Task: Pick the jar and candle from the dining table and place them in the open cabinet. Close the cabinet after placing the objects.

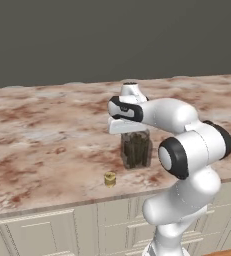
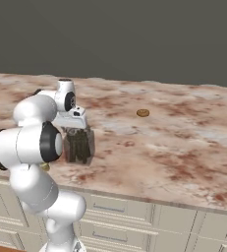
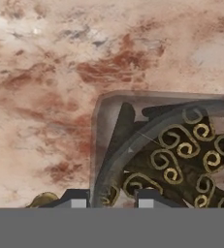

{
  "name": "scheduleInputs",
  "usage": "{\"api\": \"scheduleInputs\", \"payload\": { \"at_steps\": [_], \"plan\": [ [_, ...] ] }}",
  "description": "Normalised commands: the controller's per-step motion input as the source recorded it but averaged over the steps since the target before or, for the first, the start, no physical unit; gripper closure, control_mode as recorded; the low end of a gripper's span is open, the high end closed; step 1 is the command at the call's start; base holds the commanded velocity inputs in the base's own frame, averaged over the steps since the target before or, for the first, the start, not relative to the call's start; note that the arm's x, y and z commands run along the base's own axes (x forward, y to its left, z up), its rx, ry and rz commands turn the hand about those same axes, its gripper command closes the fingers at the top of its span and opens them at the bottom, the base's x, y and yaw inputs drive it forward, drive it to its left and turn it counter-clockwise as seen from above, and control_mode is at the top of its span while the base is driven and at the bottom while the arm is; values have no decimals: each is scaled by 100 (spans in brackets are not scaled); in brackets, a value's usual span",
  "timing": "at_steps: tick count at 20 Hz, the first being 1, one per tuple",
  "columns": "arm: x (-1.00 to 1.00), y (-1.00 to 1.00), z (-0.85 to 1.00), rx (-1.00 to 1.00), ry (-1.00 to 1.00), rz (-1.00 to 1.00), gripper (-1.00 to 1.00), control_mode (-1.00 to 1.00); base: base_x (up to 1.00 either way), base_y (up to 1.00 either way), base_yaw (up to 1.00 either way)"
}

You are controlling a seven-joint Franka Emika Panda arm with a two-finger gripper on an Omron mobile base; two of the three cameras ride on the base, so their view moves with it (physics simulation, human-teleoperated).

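Table edge: you look at the dining table over its near edge, with cream panelled fronts below the marbled reddish-brown top.
Candle: the candle is the nearest thing to you, a small yellow cylinder standing upright on the table near that edge, just in front of the jar and a little to its left (in the hand view you catch a sliver of it beside the jar's corner).
Jar: the jar stands upright on the table just behind the candle, clear glass packed with dark sticks; from above, the sticks show gold scrollwork.
Gripper: the gripper sits straight down on top of the jar, and your two finger tips are drawn in close together over the jar's rim. The jaws are closed and appear clamped on the jar's top; the jar's base rests on the table.
Far side: beyond the jar, to its right and well apart, a small flat brown disc lies on the table.
Background: a plain dark wall behind the table.
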Motion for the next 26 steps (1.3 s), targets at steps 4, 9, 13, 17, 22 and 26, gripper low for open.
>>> {"api": "scheduleInputs", "payload": {
  "at_steps": [4, 9, 13, 17, 22, 26],
  "plan": [
    [0, 0, 0, 0, -1, 0, 100, -100, 0, 0, 0],
    [-4, 0, 2, 0, -8, 0, 100, -100, 0, 0, 0],
    [-21, 0, 19, -1, -13, 0, 100, -100, 0, 0, 0],
    [-18, 0, 44, -6, -12, 0, 100, -100, 0, 0, 0],
    [-1, -3, 65, -10, -1, -2, 100, -100, 0, 0, 0],
    [-21, -26, 63, -6, -1, 0, 100, -100, 0, 0, 0]
  ]
}}
